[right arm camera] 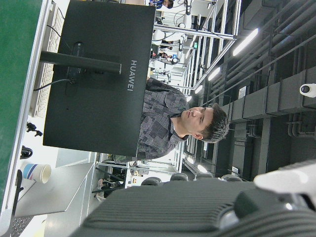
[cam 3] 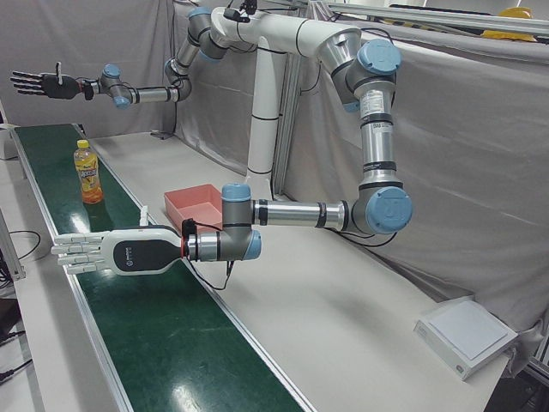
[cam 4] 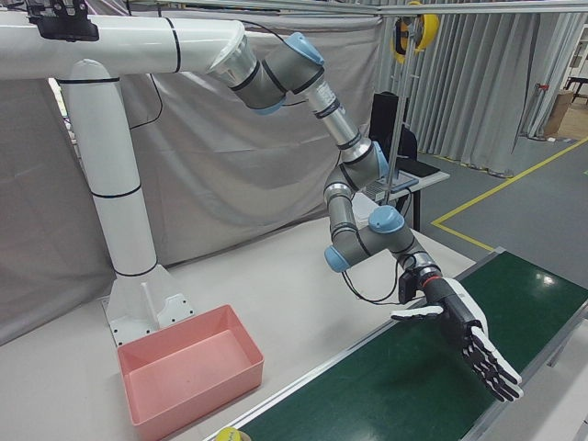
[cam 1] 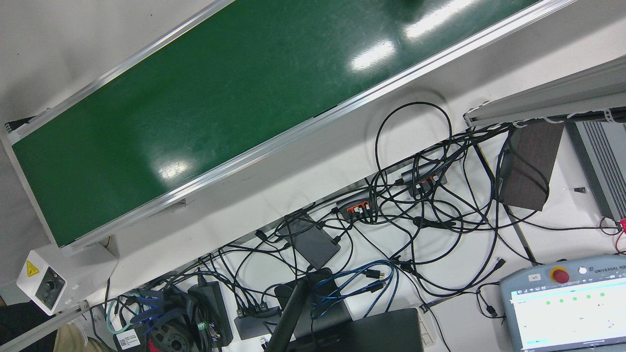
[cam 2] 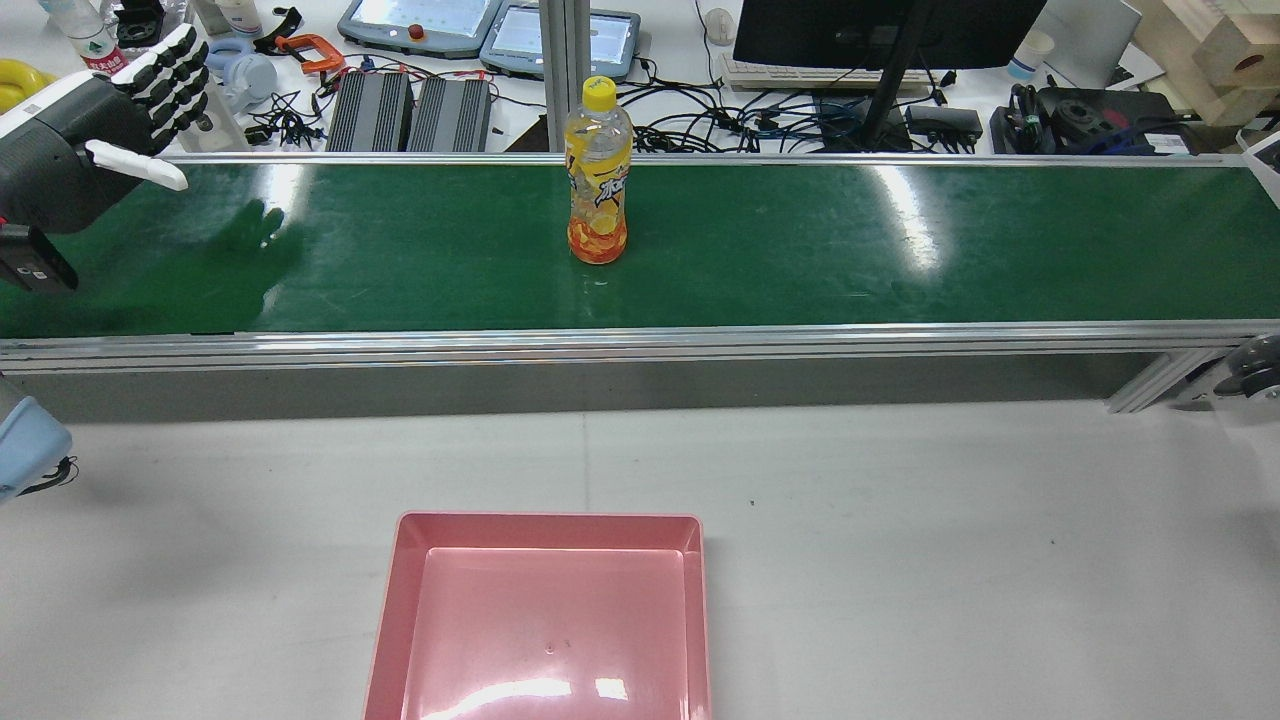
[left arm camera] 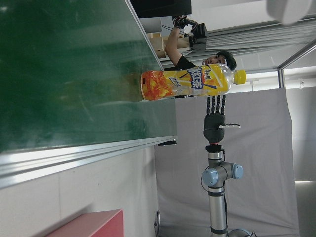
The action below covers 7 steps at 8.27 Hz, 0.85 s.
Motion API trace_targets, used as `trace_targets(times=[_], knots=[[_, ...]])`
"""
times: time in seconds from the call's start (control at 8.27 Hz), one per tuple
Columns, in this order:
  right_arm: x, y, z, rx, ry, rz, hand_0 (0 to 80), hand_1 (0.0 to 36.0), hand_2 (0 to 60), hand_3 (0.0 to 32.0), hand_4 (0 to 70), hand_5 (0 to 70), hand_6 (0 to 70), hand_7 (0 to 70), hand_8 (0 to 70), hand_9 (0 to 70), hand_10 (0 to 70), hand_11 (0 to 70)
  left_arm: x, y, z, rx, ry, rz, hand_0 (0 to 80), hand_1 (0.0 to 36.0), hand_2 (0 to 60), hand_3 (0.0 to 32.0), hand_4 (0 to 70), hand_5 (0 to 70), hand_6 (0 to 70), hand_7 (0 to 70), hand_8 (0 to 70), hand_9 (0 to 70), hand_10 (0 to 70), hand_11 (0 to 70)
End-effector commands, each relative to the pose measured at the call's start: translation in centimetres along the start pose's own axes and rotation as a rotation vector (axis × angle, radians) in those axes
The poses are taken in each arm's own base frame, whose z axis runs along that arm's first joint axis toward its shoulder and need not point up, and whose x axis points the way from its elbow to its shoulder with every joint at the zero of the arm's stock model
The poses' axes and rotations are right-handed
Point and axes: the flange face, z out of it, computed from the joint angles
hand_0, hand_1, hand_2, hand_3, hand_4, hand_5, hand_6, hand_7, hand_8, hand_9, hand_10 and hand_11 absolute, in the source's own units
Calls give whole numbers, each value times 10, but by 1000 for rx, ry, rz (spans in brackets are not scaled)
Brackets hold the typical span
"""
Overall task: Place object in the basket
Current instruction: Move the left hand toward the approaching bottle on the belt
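Bottle (left arm camera: 190,83) upright on green belt (left arm camera: 69,74).

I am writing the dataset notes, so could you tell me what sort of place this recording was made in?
Most likely a robotics lab or test cell: a green conveyor belt runs past two pedestal-mounted arms, teach pendants and tangled cables crowd the operators' bench, and grey curtains screen the station.

Bottle (cam 2: 598,180): we see a clear plastic drink bottle with a yellow cap, orange-yellow label and orange liquid, standing upright on the green conveyor belt (cam 2: 800,250).
Basket (cam 2: 545,620): we see a shallow pink rectangular tray, empty, flat on the white surface (cam 2: 950,550), at about 6 o'clock from the bottle, well apart.
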Motion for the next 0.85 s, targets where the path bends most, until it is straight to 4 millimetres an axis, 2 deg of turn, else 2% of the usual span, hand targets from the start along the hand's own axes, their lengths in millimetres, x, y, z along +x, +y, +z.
trace_targets(times=[0.0, 0.12, 0.36, 0.48, 0.73], knots=[[0, 0, 0, 0, 0, 0, 0, 0, 0, 0, 0, 0, 0, 0, 0, 0, 0, 0, -5, 5, 2, 34, 22, 17, 624, 122, 0, 8, 0, 14, 0, 0, 0, 0, 0, 0], [0, 0, 0, 0, 0, 0, 0, 0, 0, 0, 0, 0, 0, 0, 0, 0, 0, 0, -7, 5, 1, 41, 29, 19, 627, 123, 0, 4, 0, 15, 0, 0, 0, 0, 0, 0], [0, 0, 0, 2, 0, 0, 0, 0, 0, 0, 0, 0, 0, 0, 0, 0, 0, 0, -23, 9, 2, 32, 11, 4, 630, 124, 0, 0, 0, 20, 0, 0, 0, 0, 0, 0], [0, 0, 0, 2, 0, 0, 0, 0, 0, 0, 0, 0, 0, 0, 0, 0, 0, 0, -20, 16, 3, 18, 17, -1, 628, 121, 0, 0, 0, 21, 0, 0, 0, 0, 0, 0], [0, 0, 0, 0, 0, 0, 0, 0, 0, 0, 0, 0, 0, 0, 0, 0, 0, 0, -15, 43, 3, -21, 20, -9, 630, 122, 0, 0, 0, 11, 0, 0, 0, 0, 0, 0]])
